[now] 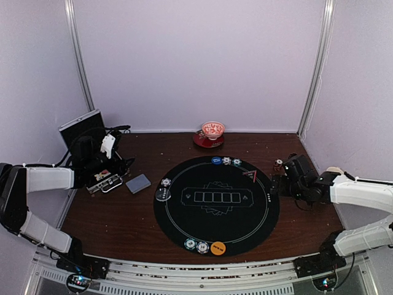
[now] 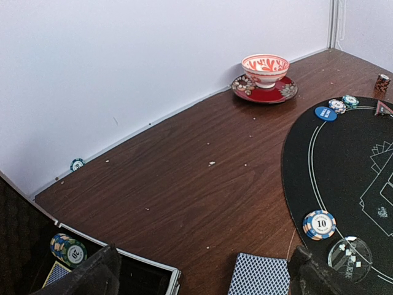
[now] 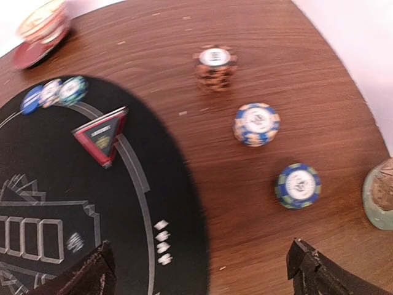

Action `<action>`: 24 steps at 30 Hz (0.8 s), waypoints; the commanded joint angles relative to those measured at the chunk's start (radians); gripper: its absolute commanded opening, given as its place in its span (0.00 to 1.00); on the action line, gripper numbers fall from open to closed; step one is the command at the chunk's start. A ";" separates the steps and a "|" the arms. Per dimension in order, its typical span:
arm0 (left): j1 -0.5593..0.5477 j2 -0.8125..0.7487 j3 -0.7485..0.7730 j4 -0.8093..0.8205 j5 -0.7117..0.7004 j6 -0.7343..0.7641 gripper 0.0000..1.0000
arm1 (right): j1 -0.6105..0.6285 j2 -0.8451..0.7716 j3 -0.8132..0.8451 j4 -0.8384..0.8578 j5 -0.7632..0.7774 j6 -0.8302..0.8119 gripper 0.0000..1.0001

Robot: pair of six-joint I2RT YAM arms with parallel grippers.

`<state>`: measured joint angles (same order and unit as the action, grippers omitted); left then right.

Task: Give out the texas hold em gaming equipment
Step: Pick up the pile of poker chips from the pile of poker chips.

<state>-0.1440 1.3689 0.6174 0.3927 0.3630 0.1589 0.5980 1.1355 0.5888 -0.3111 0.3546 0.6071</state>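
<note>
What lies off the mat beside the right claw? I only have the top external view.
Observer: The right wrist view shows, on the table, a brown stack, a blue-and-cream stack and a blue-and-green chip.
Operator: Is that claw holding any?
Observer: No; the right claw is open, nothing between its fingers.
Operator: Any stray on the left?
Observer: The left wrist view shows one teal chip by the back wall.

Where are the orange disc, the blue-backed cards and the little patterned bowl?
orange marker disc (image 1: 218,248): top view, centre of its face.
blue-backed cards (image 2: 259,275): left wrist view, middle of the patterned back.
red-and-white bowl (image 2: 265,75): left wrist view, its outer wall.
</note>
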 commanded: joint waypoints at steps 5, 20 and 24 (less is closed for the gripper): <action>0.000 -0.021 0.022 0.033 0.014 0.008 0.98 | -0.174 0.075 -0.027 0.043 0.103 0.063 0.95; 0.001 -0.027 0.021 0.031 0.028 0.004 0.98 | -0.307 0.179 -0.037 0.147 0.103 0.113 0.85; 0.001 -0.030 0.019 0.030 0.027 0.003 0.98 | -0.322 0.231 -0.042 0.168 0.081 0.110 0.83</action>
<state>-0.1440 1.3643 0.6174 0.3923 0.3748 0.1589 0.2947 1.3293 0.5629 -0.1856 0.4484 0.7074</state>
